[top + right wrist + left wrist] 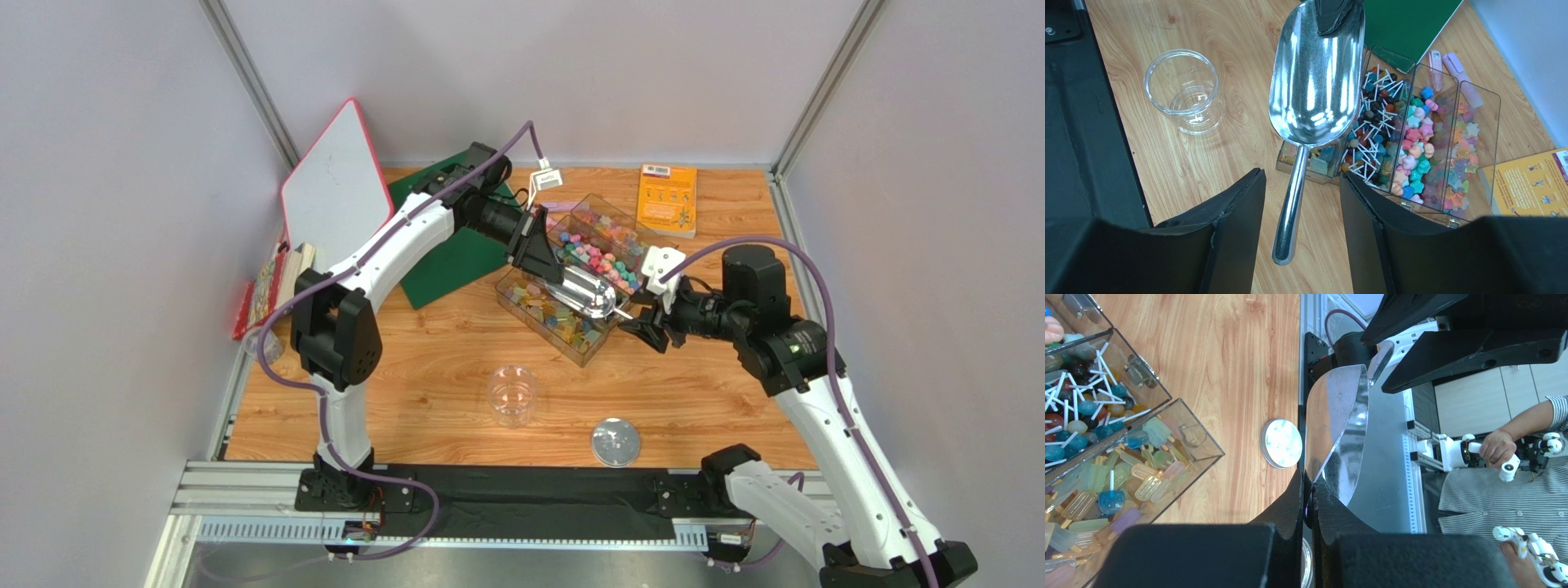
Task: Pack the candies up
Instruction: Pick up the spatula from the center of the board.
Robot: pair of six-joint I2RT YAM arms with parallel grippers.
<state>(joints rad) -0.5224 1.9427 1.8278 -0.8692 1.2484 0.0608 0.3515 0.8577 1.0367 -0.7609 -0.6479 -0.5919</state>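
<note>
My left claw pinches the rim of the shiny metal scoop. My right claw is spread; the scoop's handle lies between my fingers, touching neither. Tiny multicoloured candies fill the clear plastic compartment box on the wooden counter, just ahead-left of my right claw.

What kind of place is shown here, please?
Probably a robotics lab cell: white panel walls and metal posts enclose a wooden table, and a person nearby holds small control handles.

Empty metal scoop by the candies, handle between right tool's parted fingers
</note>
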